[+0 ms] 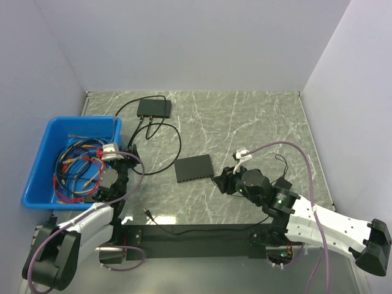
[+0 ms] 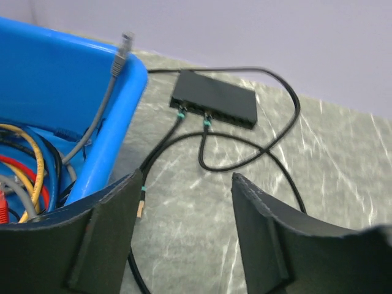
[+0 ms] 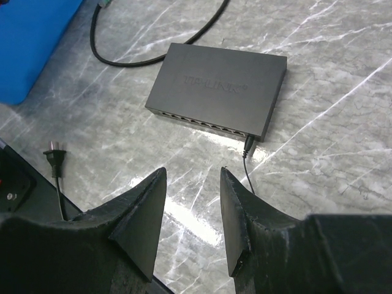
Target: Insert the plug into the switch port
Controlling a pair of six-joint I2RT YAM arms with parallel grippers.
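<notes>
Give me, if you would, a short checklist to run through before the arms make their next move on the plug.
1. Position: plug tip meets the end port of the switch: ok.
2. Seating: plug fully in: cannot tell.
3. Hold: right gripper open and empty: ok.
4. Hold: left gripper open and empty: ok.
5. Slack: cable passes close by the right gripper; touching or not: cannot tell.
6. Base: switch flat on the table: ok.
</notes>
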